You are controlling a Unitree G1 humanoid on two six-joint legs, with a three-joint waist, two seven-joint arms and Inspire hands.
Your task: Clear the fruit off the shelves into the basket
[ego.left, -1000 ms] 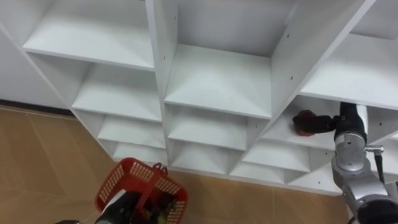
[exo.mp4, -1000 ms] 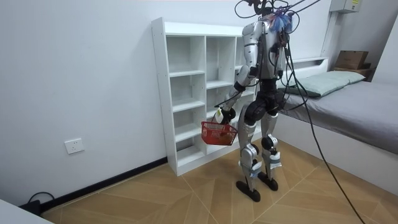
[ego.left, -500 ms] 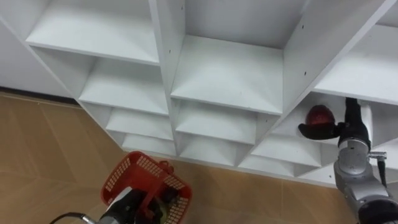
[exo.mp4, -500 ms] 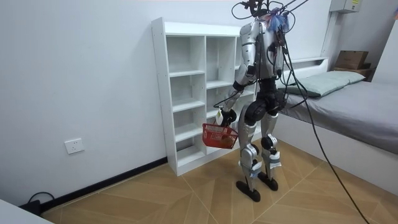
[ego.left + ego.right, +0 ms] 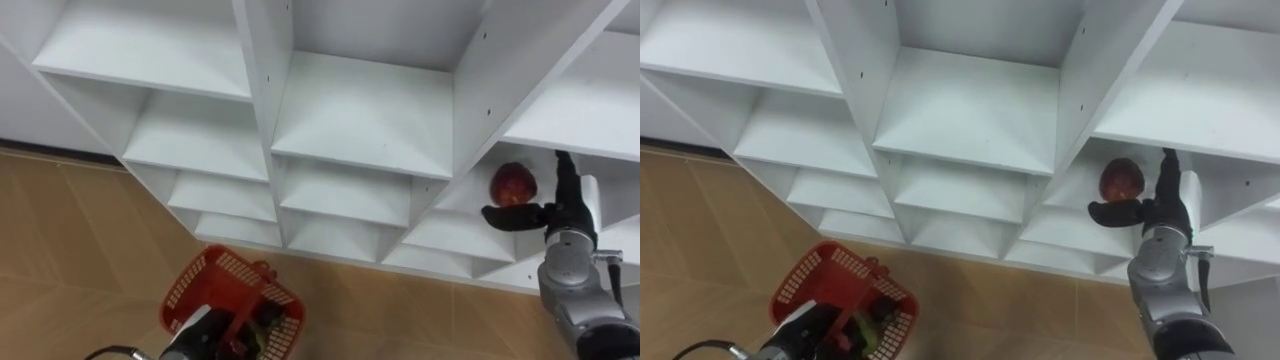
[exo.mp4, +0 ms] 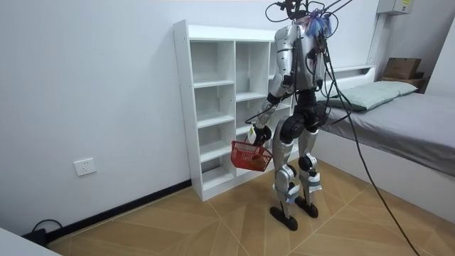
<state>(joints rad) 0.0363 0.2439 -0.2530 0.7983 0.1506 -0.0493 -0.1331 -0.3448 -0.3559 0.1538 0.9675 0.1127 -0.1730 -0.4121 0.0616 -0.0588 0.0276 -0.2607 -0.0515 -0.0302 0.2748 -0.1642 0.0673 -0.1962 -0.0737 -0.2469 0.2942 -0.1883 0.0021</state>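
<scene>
1. A round red apple (image 5: 513, 184) is seen inside a lower compartment in the right-hand column of the white open-fronted shelving closet (image 5: 350, 110), near that compartment's front edge.
2. The right hand (image 5: 556, 210) is held at the apple with its fingers spread, not closed. The thumb is stretched out just beneath the fruit, and a finger is raised to the fruit's right, apart from it. Whether the apple rests on the thumb or on the shelf board cannot be told from this angle.
3. A red plastic mesh basket (image 5: 215, 285) is carried low at the near left, above the wooden floor (image 5: 60, 230). Its handle is clenched in the left hand (image 5: 205, 335), and small dark and green things lie inside.
4. Risk is judged to lie in the unsecured fruit.
   - If the fingers are closed off-centre, the apple could be nudged deeper into the compartment or rolled over the edge onto the floor.
   - The basket hangs well apart from the apple, so a weak hold could be lost on the way across.
5. No brand, label or legible writing is found on any of these things.
</scene>
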